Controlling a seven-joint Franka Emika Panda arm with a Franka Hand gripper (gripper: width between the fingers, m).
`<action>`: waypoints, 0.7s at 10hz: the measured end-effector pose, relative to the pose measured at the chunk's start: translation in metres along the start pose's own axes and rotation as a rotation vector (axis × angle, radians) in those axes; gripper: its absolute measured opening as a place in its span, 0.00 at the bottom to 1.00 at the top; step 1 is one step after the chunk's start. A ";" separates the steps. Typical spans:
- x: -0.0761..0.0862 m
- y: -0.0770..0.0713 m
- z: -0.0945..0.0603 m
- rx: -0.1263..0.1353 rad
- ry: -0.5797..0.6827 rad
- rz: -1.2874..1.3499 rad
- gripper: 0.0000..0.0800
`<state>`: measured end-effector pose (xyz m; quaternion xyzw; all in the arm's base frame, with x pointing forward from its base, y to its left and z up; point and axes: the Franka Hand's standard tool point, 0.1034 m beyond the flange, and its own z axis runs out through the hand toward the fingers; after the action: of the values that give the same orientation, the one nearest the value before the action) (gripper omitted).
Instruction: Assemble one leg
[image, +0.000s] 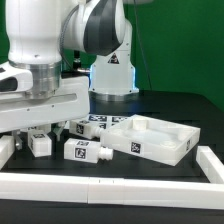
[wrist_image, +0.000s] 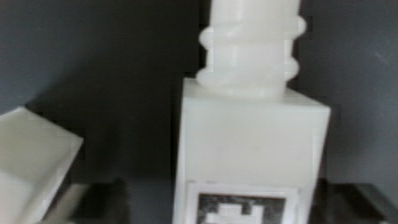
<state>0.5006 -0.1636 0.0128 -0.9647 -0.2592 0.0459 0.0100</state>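
A leg (wrist_image: 249, 130), a white peg with a square base and a marker tag, fills the wrist view between my two dark fingers (wrist_image: 107, 200). My gripper (image: 40, 138) is low over the table at the exterior view's left, and its jaws stand open around this leg (image: 40, 145). Another leg (image: 85, 152) lies on the table just to the exterior view's right of the gripper. Two more legs (image: 97, 124) lie behind it. The large white tabletop tray (image: 180, 148) lies at the exterior view's right.
A white rail (image: 120, 187) runs along the table's front and up the right side. The arm's base (image: 112, 70) stands at the back middle. A tilted white part (wrist_image: 32, 160) shows beside the leg in the wrist view.
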 end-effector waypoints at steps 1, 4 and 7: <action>0.006 -0.005 -0.018 0.008 -0.001 0.000 0.77; 0.029 -0.035 -0.063 0.000 0.011 -0.043 0.80; 0.059 -0.078 -0.060 0.005 0.017 -0.168 0.81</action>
<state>0.5182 -0.0663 0.0709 -0.9399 -0.3390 0.0372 0.0184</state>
